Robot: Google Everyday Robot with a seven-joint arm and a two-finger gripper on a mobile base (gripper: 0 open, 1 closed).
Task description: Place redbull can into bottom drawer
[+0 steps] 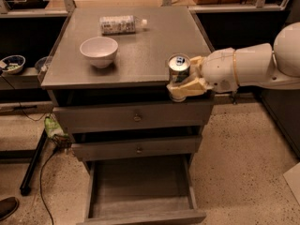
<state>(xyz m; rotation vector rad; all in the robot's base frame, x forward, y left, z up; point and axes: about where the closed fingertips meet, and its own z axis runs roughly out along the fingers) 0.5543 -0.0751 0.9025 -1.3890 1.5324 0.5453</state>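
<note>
**Claw grips drink can above open drawer**

The claw [182, 86], its pale cream fingers [193, 85] pinching the lower body of the redbull can [179, 68], holds the slim metal cylinder upright at the front corner of the grey tabletop [154, 41] nearest the arm. The can's shiny silver top faces the camera; its base shows below the fingers, held in the air and not touching the tabletop. The smooth, rounded white arm [255, 65] runs out of the picture at the side edge. Below, the bottom drawer [140, 184] stands pulled out, a shallow box with a flat grey floor and low side walls, its front edge cut off by the picture's lower border. Two closed drawers above it each carry a small round knob [137, 118]. On the tabletop, well apart from the can, sit a round white bowl [99, 50] and a clear plastic bottle [119, 25] lying on its side, its label print unreadable. The floor [243, 163] is speckled.
</note>
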